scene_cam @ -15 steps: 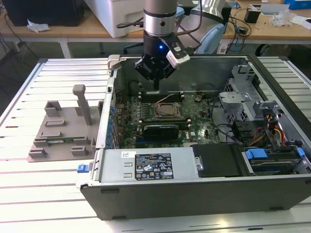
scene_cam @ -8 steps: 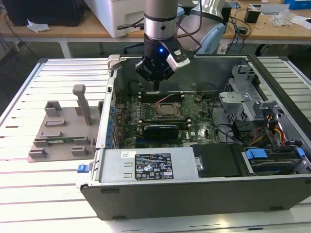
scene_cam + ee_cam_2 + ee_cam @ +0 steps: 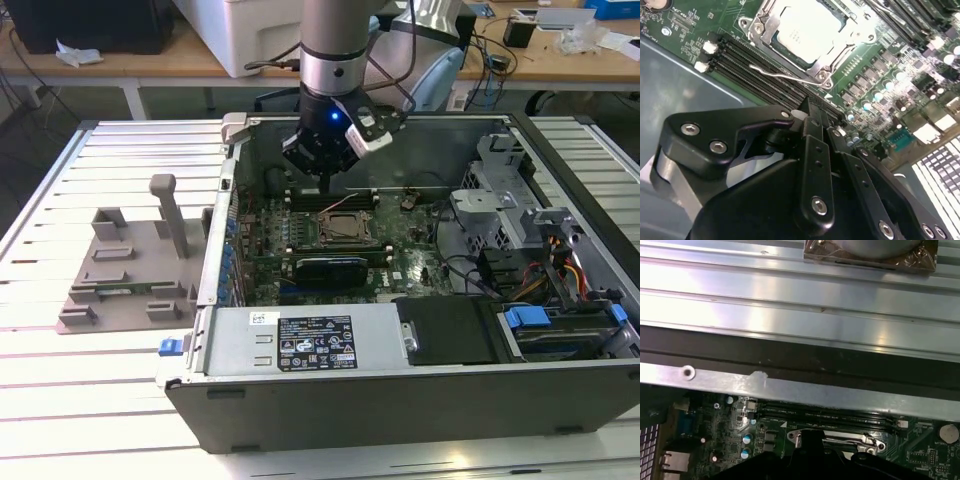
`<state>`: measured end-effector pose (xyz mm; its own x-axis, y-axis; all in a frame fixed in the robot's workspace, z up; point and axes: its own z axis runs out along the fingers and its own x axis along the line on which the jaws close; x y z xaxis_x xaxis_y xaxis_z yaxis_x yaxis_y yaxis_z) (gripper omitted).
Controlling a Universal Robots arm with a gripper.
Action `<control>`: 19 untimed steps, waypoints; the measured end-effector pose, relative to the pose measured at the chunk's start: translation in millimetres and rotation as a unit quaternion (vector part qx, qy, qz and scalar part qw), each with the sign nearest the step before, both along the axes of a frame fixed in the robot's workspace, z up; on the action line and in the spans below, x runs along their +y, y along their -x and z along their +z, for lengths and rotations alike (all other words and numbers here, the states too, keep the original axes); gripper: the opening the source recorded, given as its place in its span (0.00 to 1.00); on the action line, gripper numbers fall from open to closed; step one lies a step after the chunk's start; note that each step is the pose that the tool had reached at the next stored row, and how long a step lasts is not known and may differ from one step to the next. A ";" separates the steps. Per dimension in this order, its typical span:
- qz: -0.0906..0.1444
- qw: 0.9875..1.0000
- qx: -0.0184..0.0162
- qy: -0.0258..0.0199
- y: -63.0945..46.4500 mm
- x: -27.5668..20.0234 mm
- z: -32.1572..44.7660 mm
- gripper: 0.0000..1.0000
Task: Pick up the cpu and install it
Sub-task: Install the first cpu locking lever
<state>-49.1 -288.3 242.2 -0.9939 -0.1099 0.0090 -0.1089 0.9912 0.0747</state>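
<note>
The cpu (image 3: 804,29) shows its silver-grey top inside the metal frame of the motherboard socket (image 3: 345,228), lying flat in the open computer case (image 3: 400,390). My gripper (image 3: 329,186) hangs just above the socket's far edge, over the memory slots (image 3: 755,75). In the second wrist view the gripper (image 3: 811,108) has its black fingers pressed together with nothing between them, a short way from the cpu. The socket's wire lever (image 3: 785,76) sticks up from the frame. In the first wrist view the gripper (image 3: 807,440) stands over the socket frame (image 3: 840,437).
A grey plastic fixture tray (image 3: 130,280) with an upright post sits at the exterior view's left of the case. Drive bays and cables (image 3: 560,270) crowd the case's right side. The case wall (image 3: 800,390) runs close behind the gripper. A slatted metal table (image 3: 100,400) carries everything.
</note>
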 end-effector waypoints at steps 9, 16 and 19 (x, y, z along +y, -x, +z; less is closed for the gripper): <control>0.000 1.000 0.002 0.000 -11.1 4.2 -16.2 0.11; 0.000 1.000 0.003 0.000 -17.9 4.4 -20.0 0.11; 0.000 1.000 0.003 0.000 -21.7 4.4 -21.9 0.11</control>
<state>-27.3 -283.9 220.3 -0.9937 -0.1106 0.0154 -0.1092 0.9912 0.0754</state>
